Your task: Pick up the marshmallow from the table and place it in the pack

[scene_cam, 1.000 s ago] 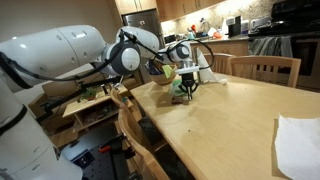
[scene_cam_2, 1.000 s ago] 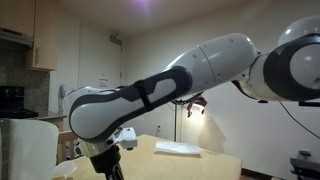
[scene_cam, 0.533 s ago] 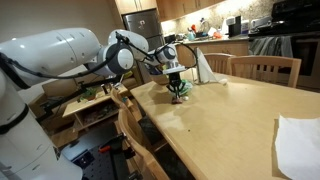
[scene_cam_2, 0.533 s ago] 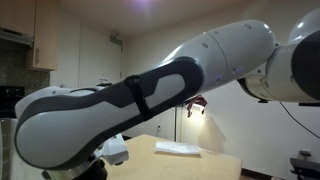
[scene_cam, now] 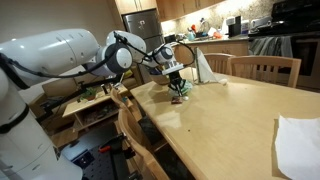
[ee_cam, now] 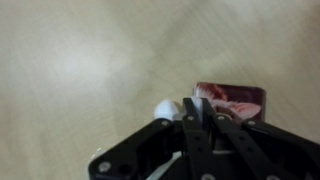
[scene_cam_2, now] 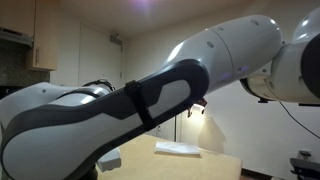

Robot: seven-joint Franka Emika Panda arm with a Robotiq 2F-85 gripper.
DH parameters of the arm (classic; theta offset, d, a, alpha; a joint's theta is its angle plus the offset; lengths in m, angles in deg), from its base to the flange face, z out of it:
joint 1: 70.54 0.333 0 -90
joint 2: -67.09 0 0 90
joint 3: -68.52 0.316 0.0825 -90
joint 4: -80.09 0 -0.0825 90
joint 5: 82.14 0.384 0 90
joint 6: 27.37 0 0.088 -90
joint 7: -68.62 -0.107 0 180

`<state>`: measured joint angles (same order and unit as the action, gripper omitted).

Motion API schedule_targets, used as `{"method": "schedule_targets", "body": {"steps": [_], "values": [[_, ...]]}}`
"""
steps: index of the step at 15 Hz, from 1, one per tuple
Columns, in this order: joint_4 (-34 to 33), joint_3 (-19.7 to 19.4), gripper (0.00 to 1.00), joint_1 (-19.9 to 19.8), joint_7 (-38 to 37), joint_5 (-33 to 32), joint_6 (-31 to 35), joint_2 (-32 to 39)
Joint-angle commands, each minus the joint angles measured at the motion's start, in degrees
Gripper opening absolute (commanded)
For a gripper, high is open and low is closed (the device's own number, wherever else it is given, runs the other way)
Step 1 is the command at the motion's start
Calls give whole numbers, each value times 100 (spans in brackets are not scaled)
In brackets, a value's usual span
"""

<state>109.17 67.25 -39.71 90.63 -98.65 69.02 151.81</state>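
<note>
Marshmallow (ee_cam: pixel 166 108): small, white and rounded, soft-edged in the blurred wrist view. It shows no markings.
Where it is: at the very tips of the gripper (ee_cam: pixel 196 112), bulging out to one side of them. We judge it to be lifted clear of the table (scene_cam: pixel 230 115), just beside the pack and not yet in it.
Grip: the jaws are drawn almost together with only the marshmallow between them. White shows on both sides of one finger, so we read this as a light pinch, though the blur leaves some doubt.
Why held so: a tip pinch leaves most of the sweet hanging free, so we expect it to drop cleanly once the jaws part.
Pack (ee_cam: pixel 232 102): a small flat packet lying on the wood next to the fingertips. In the wrist view it has a dark reddish border and a pale, patchy face. We cannot make out its opening.
Why it lies there: flat and loose on the table, it would have to take the marshmallow from above.
Next move, as we judge it: a short sideways shift over the pack before release. A soft bag may fold or slide if nudged.
Farther out: a tall white pointed paper (scene_cam: pixel 204 67) stands behind the gripper. A white sheet (scene_cam: pixel 298 143) lies at the near corner, well apart.
Arm (scene_cam_2: pixel 150 100): it fills an exterior view and hides the work there.
</note>
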Motion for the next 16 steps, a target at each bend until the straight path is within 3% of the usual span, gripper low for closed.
{"method": "schedule_targets", "body": {"steps": [1,7,9,10,11,16], "values": [[124,-169,10,-25,-176,-243,807,3],[354,-82,10,-275,109,-178,1803,21],[343,-74,10,-306,28,-134,1551,27],[724,-115,10,-292,-97,-119,1483,-196],[345,-85,10,-292,14,-171,1573,26],[350,-61,10,-287,66,-166,1505,32]]}}
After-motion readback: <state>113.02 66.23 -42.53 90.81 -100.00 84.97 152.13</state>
